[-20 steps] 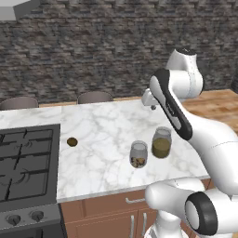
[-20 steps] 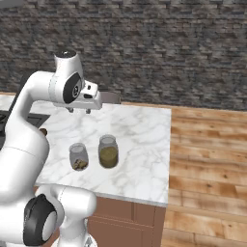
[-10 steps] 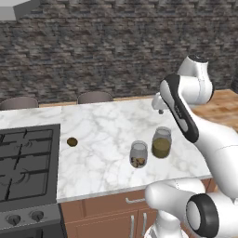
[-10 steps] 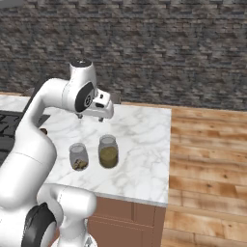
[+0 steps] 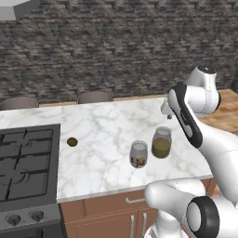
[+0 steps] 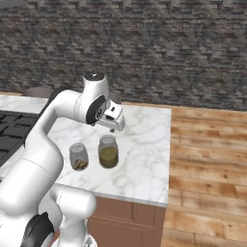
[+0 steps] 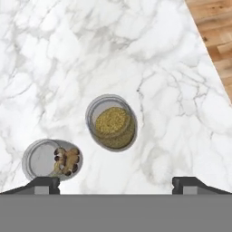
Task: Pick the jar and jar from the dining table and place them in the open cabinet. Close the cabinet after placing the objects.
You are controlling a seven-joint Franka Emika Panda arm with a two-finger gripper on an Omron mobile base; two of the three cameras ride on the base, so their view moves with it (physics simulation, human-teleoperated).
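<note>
Your claw point(image 7: 116, 183) hangs over the marble bench point(image 5: 107, 135) with its fingertips point(image 7: 43, 185) spread wide apart, clamped on nothing. Below it, the taller jar point(image 7: 112, 122) of olive-green filling stands upright near the bench's right end; the shorter jar point(image 7: 50, 158) of brown chunks stands just beside it, apart. A brown lump point(image 5: 72, 142) lies near the black hob point(image 5: 25, 160).

White arm point(image 5: 204, 135), dark joints, dark fingers point(image 7: 43, 185)
</note>
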